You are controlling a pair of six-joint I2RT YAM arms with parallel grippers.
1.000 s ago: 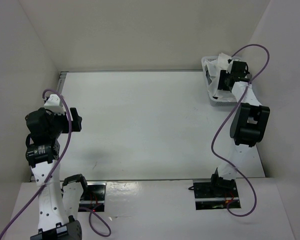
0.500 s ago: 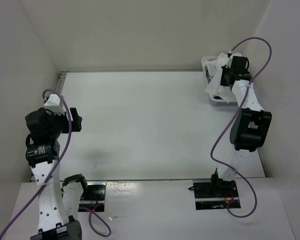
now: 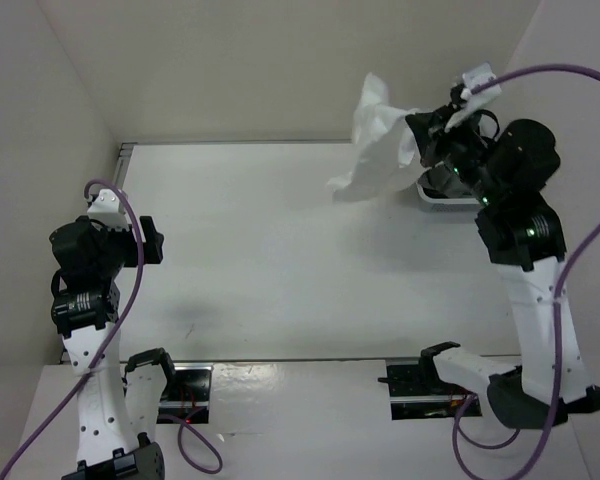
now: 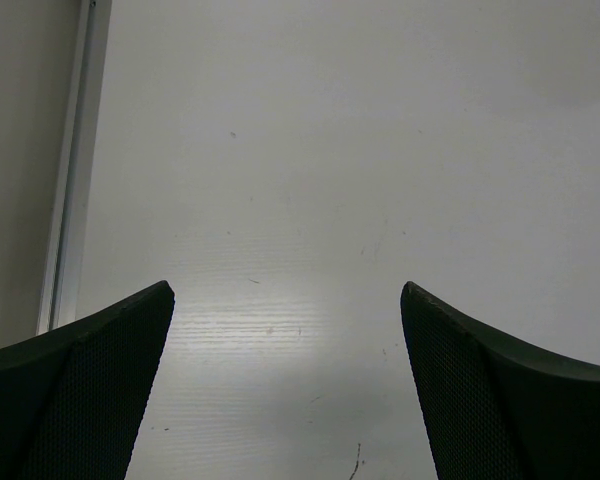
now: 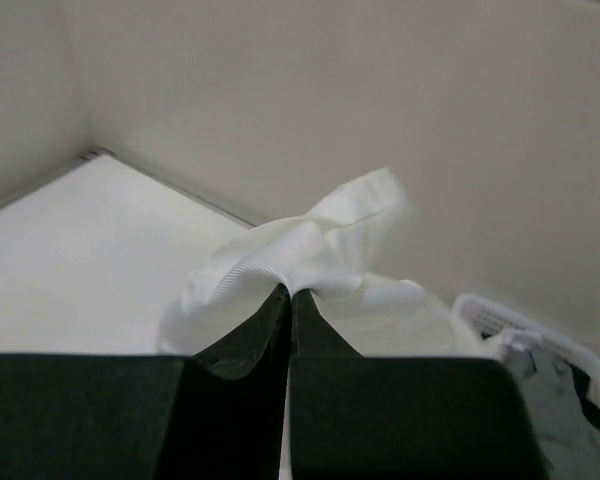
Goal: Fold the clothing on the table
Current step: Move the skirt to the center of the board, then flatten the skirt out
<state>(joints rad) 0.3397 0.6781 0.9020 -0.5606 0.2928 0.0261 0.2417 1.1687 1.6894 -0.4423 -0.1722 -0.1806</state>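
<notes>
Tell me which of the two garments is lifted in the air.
The white skirt: it is pinched in the shut right tool and hangs free, while the grey garment lies in the white basket.

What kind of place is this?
Probably a robot lab booth: plain walls box in a white table, a left arm and right arm are bolted at its near edge, and a small laundry basket sits in the corner.

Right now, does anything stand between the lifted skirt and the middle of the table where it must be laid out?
Nothing visible does. The right gripper holds the skirt pinched, hanging above the far right of the table by the basket. The surface toward the middle shows bare.
</notes>
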